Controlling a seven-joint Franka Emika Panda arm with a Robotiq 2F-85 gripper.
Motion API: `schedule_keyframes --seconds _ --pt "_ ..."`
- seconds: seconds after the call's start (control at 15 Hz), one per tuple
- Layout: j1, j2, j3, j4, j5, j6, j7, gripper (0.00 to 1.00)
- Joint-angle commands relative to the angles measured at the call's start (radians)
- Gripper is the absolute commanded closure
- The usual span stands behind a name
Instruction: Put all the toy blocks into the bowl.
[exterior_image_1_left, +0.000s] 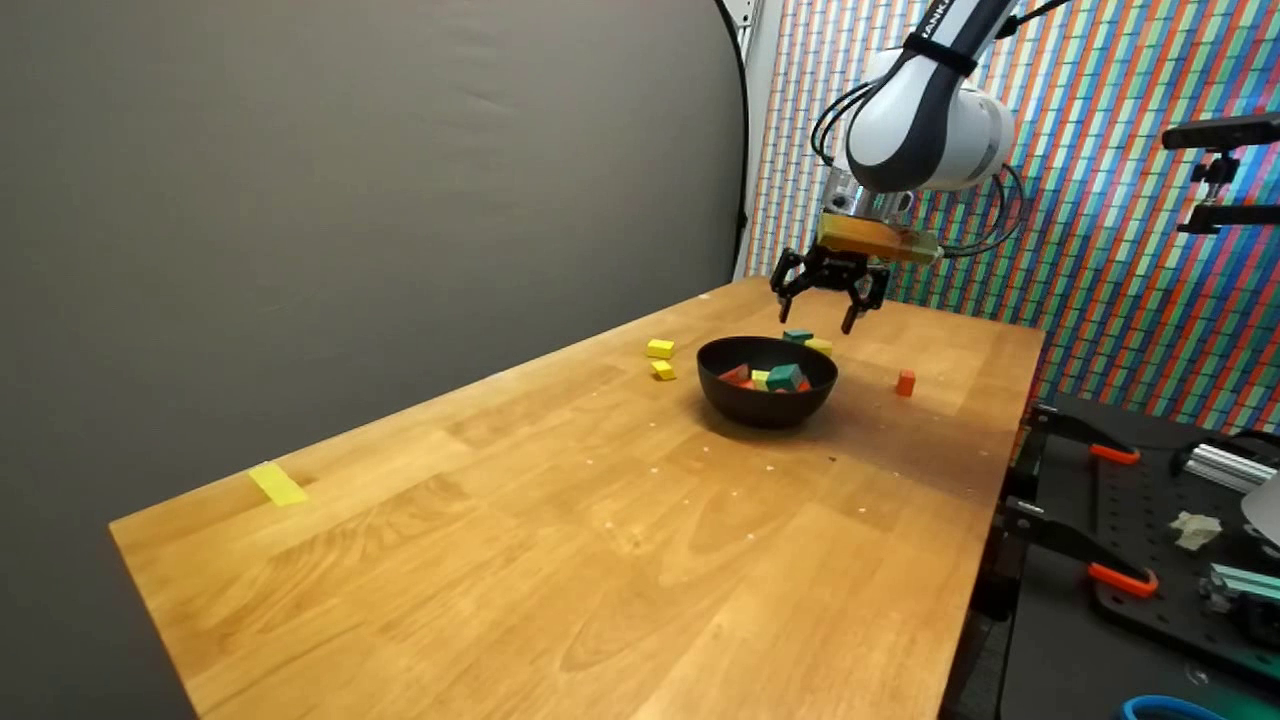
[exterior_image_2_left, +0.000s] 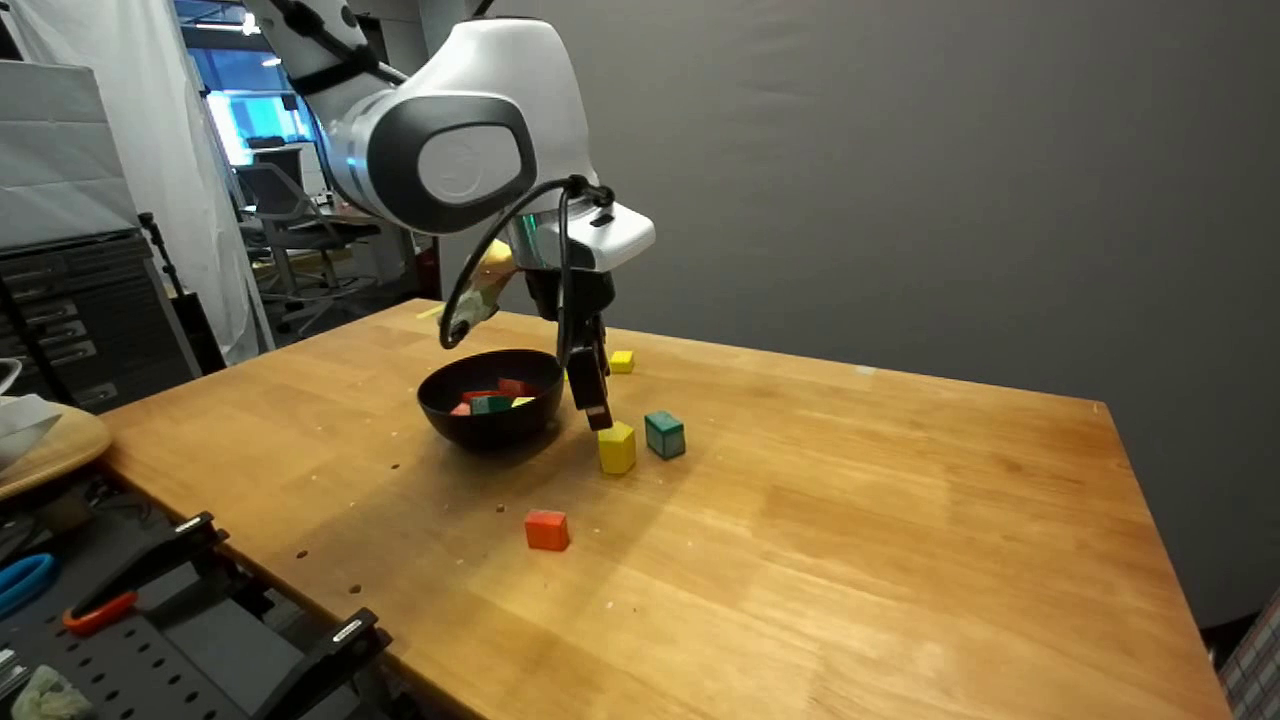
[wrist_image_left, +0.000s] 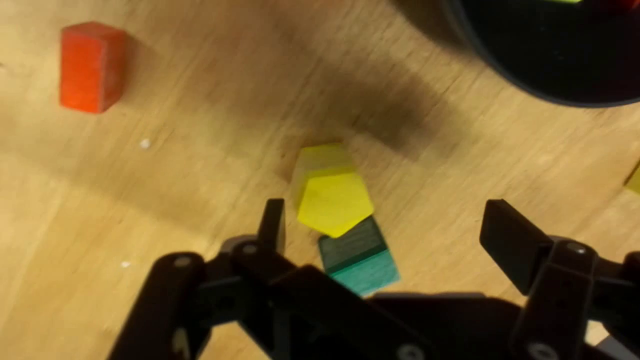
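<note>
The black bowl (exterior_image_1_left: 766, 405) holds several red, green and yellow blocks. In the wrist view a yellow five-sided block (wrist_image_left: 335, 202) stands partly over the view of a green block (wrist_image_left: 360, 260); both show close beside the bowl in an exterior view, with the yellow (exterior_image_2_left: 617, 449) nearer it. A red-orange block (exterior_image_2_left: 547, 530) lies apart, toward the clamped table edge. Two more yellow blocks (exterior_image_1_left: 660, 348) are across the bowl, near the grey backdrop. My gripper (wrist_image_left: 384, 202) is open above the table, nothing held; the five-sided block appears nearer its left finger in the wrist view.
The bowl's rim (wrist_image_left: 500, 75) rises close to the gripper. A flat yellow strip (exterior_image_1_left: 278, 484) lies at the far corner of the wooden table (exterior_image_1_left: 600, 560). Black clamps with orange ends (exterior_image_1_left: 1080, 437) sit along one table edge. A grey backdrop (exterior_image_2_left: 900, 200) borders the opposite edge.
</note>
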Motion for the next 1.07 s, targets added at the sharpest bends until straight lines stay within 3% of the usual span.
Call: schedule_keyframes --seconds 0.0,0.07,0.27,0.33,0.53,0.6,0.67,0.8,0.93,1.0 --pt "-0.037 0.056 0.068 0.062 0.128 0.027 -0.105 0.17" --pt "-0.004 0.076 0.026 0.070 0.101 0.033 -0.090 0.07" --pt "0.084 0.130 -0.103 0.079 0.001 0.057 -0.059 0.00" --pt "0.043 0.083 -0.040 0.057 0.071 0.012 -0.081 0.00" --pt "0.053 0.102 -0.055 0.059 0.071 0.014 -0.080 0.00" --pt "-0.031 0.038 0.025 0.005 0.075 0.081 -0.231 0.00" --pt "-0.025 0.012 0.006 -0.018 0.053 0.102 -0.255 0.01" --pt "0.062 -0.031 -0.108 -0.069 -0.041 0.141 -0.272 0.00" --pt "0.106 -0.072 -0.177 -0.107 -0.120 0.164 -0.310 0.00" --pt "0.062 -0.090 -0.127 -0.110 -0.119 0.171 -0.365 0.00"
